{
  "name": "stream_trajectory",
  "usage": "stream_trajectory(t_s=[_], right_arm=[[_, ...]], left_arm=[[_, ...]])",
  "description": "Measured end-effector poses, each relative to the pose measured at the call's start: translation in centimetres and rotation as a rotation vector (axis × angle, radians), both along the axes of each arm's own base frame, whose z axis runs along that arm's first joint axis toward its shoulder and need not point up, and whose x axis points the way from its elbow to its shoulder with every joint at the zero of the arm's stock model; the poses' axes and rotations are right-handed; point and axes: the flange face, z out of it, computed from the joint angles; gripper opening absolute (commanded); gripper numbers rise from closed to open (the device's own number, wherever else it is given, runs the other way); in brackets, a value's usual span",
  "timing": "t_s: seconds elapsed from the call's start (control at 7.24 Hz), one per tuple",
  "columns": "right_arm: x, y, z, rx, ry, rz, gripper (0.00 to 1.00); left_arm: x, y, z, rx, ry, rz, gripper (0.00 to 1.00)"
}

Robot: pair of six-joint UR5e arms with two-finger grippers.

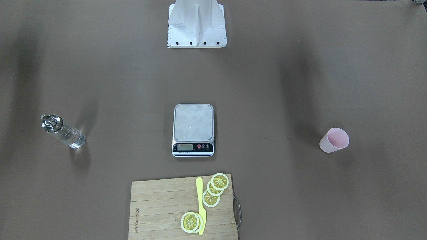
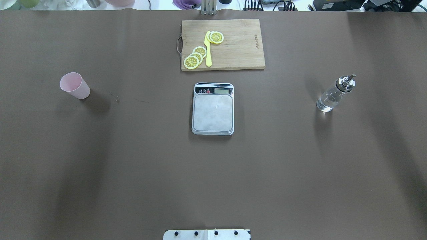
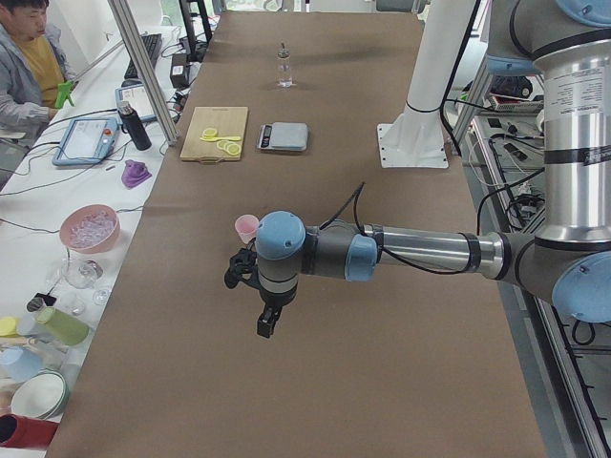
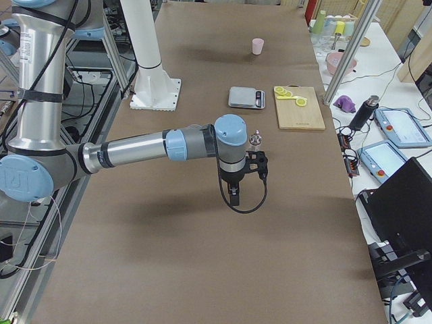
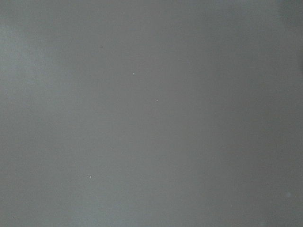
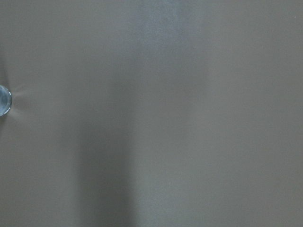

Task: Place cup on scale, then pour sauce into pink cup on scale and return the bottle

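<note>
pale pink cup (image 2: pixel 75 85); silver, black-fronted scale (image 2: pixel 213 109); yellow lemon slices (image 2: pixel 195 57); brown table (image 2: pixel 133 166)

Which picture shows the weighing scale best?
The front-facing view: the scale sits mid-picture, display and buttons right way up. The overhead view shows it just as big, but upside down. Both side views show it small and far away. The wrist cameras miss it.
</note>
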Motion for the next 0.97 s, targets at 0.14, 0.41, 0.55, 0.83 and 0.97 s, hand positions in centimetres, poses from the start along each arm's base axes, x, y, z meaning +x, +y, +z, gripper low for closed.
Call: stream_trajectory(t_s=[0.14,0.41,0.55,0.83,0.97], right_arm=[[0.0,0.0,0.0,-0.001,-0.006,-0.001,1.0],[-0.3,0.0,-0.3,-0.002,-0.036,-0.005,1.0],[-0.5,0.0,-0.5,-0.003,-0.065,-0.01,1.0],[-0.8,-0.1,-0.9,-0.002,-0.101,-0.018,1.0],[-0.9,-0.3,-1.3,0.005,-0.117,-0.021,1.0]], left_arm=[[0.0,0.0,0.0,0.002,0.0,0.0,0.99],[0.1,0.0,0.1,0.001,0.0,0.001,0.99],[0.1,0.0,0.2,-0.001,0.0,0.002,0.99],[0.1,0.0,0.3,-0.002,0.001,0.001,0.99],[0.1,0.0,0.4,-0.005,0.001,0.001,0.99]])
